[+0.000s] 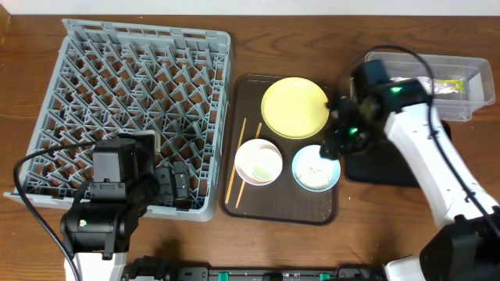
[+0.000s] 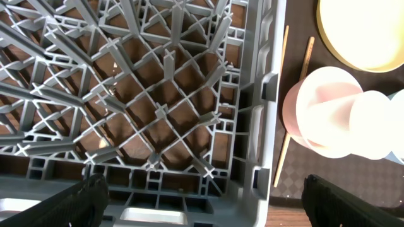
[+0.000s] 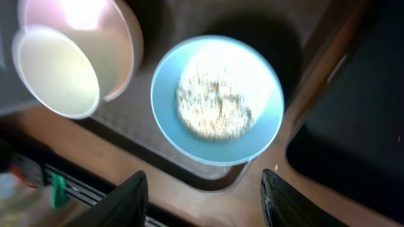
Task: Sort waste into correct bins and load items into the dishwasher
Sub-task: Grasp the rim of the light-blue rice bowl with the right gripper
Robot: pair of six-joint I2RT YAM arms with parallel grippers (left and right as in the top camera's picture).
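My left end effector (image 2: 202, 205) sits closest, its fingers (image 2: 69, 202) spread wide with nothing between them, low over the near right corner of the dish rack (image 2: 158, 113), which fills the left half of the surface. My right end effector (image 3: 205, 198) also has its fingers apart and grips nothing. It hangs above the light-blue bowl (image 3: 167, 120). That bowl holds a heap of rice grains (image 3: 214, 101) and stands in the near right corner of the brown tray (image 1: 246, 94), mid-surface. The white bowl (image 3: 113, 38) is just beside it on the left, and the chopsticks (image 1: 234, 173) lie along the tray's left edge. The pale-yellow plate (image 1: 294, 107) takes the tray's far right corner. The black tray (image 1: 375, 168) lies just right of the brown one, partly under my right arm. In the surface's far right corner the clear tub (image 1: 469, 97) holds the snack wrapper (image 1: 445, 84).
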